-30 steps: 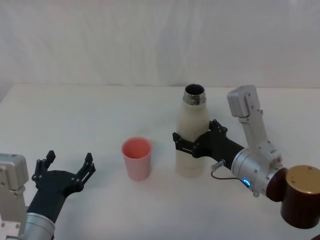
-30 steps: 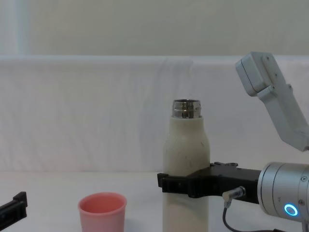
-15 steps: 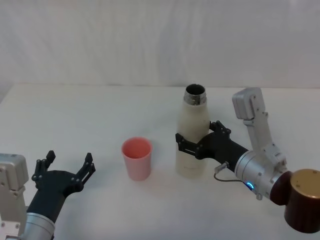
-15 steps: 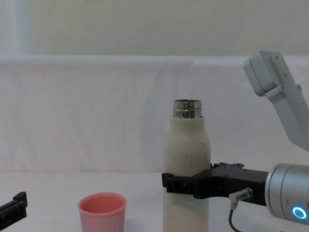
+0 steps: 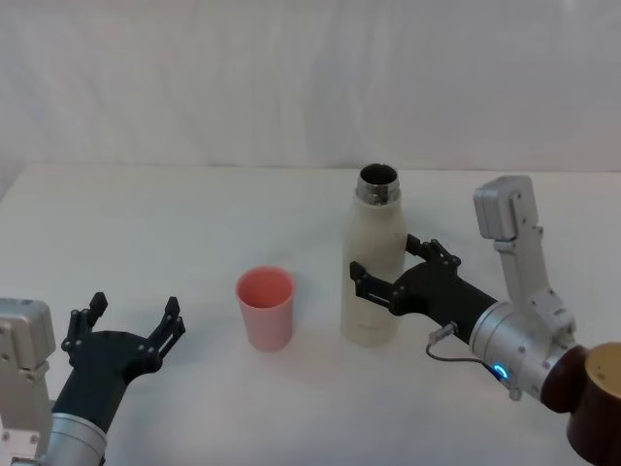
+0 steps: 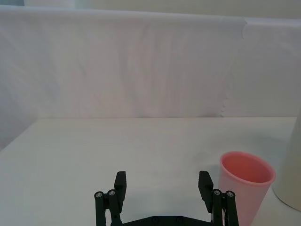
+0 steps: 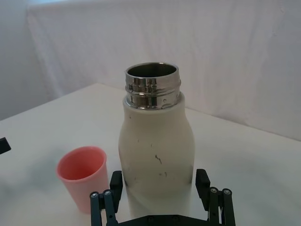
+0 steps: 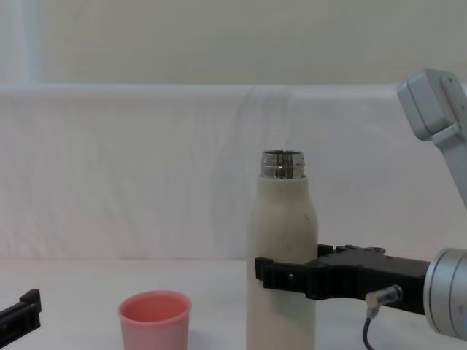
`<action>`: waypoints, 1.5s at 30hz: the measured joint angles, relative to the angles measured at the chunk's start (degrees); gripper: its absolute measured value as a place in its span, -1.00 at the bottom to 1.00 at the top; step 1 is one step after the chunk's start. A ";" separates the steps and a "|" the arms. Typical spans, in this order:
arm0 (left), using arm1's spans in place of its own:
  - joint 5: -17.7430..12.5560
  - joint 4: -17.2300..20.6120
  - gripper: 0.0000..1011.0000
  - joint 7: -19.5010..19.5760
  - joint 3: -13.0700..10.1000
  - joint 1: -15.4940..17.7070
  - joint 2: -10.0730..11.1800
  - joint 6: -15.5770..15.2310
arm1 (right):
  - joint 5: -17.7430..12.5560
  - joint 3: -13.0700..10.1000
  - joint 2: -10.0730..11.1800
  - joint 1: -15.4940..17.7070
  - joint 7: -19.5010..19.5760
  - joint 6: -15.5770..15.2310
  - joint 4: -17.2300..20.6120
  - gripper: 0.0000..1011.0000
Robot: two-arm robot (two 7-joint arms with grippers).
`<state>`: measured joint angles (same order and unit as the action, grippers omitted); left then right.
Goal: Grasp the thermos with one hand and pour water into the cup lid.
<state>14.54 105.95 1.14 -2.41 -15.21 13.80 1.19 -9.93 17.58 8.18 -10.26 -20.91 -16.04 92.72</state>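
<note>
The thermos [image 5: 374,262] stands upright on the white table [image 5: 194,214], its steel neck open at the top. Everything else is placed from it. The cup lid [image 5: 265,307] stands upright just beside the thermos on the robot's left, mouth up, apart from the bottle with a strip of table between them.

The right gripper [image 5: 393,267] reaches in from the thermos's right at about mid-height of the body. Its fingers [image 7: 203,181] are spread, one on each side of the cream-white body; in the right wrist view they sit at the bottle's flanks, and whether they touch it cannot be told.

The left gripper [image 5: 124,328] rests low over the table well to the left of the thermos, beyond the cup lid, fingers spread wide and holding nothing.
</note>
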 joint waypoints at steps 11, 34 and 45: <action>0.00 0.00 0.98 0.00 0.00 0.00 0.00 0.00 | -2.01 0.48 2.02 3.13 1.04 0.82 2.97 0.98; 0.00 0.00 0.98 0.00 0.00 0.00 0.00 0.00 | -2.67 -0.11 7.23 14.00 5.45 10.55 8.40 0.98; 0.00 0.00 0.98 0.00 0.00 0.00 0.00 0.00 | -2.59 -0.02 7.30 14.35 5.63 11.21 8.39 0.98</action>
<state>14.54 105.95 1.14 -2.41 -15.21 13.81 1.19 -12.53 17.56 15.48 4.09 -15.28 -4.83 101.12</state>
